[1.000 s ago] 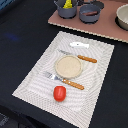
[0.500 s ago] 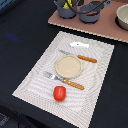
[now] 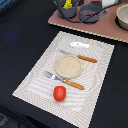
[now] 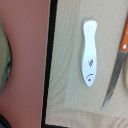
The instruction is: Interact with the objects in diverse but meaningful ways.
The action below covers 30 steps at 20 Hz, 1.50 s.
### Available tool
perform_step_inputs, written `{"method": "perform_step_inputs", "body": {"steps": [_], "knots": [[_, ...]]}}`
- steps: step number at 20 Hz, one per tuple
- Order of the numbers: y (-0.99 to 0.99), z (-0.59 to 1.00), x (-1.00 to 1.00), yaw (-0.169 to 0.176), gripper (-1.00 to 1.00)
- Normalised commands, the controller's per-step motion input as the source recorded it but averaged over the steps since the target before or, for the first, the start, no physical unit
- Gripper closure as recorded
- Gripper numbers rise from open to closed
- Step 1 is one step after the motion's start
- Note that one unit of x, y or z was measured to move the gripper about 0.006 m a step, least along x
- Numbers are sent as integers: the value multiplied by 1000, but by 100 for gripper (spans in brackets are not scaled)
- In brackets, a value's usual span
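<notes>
- The desk (image 3: 20, 35) is dark, nearly black; a pale woven mat (image 3: 40, 80) lies on it at a slant.
- A fork (image 3: 64, 80) with an orange handle lies on the mat toward the exterior view's left, just beside the plate, its tines pointing left.
- A red tomato (image 3: 59, 93) sits on the mat near its front edge, just in front of the fork and apart from it.
- A round tan plate (image 3: 69, 66) lies in the middle of the mat, between fork and knife, bare.
- A knife (image 3: 79, 56) with an orange handle lies just behind the plate, blade toward the left. In the wrist view its blade (image 4: 114, 85) runs alongside the fish without touching it.
- A white fish (image 3: 80, 45) lies flat near the mat's far edge, behind the knife. In the wrist view the fish (image 4: 89, 52) shows small dark marks on its wider end and lies wholly on the mat.
- A reddish-brown board (image 3: 85, 26) covers the desk behind the mat; in the wrist view the board (image 4: 25, 60) is parted from the mat by a dark strip of desk.
- On the board, a dark holder (image 3: 67, 9) has something yellow (image 3: 67, 4) in it; what it is cannot be told.
- To its right stands a grey pot (image 3: 93, 11) with handles.
- At the exterior view's right edge sits a pale bowl (image 3: 122, 17), cut off by the frame.
- The gripper shows in part at the exterior view's top edge, near the grey pot; I cannot tell how its fingers stand.
</notes>
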Motion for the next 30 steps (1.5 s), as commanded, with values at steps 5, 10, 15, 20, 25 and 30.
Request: {"method": "perform_step_inputs", "body": {"steps": [5,10,15,20,25,30], "knots": [[-374,-531,-134,3,-100],[-392,-611,-257,1,-100],[-382,-590,-364,0,-100],[-254,-473,-394,3,-100],[-37,-305,-402,30,-100],[84,-205,-495,35,-100]]}}
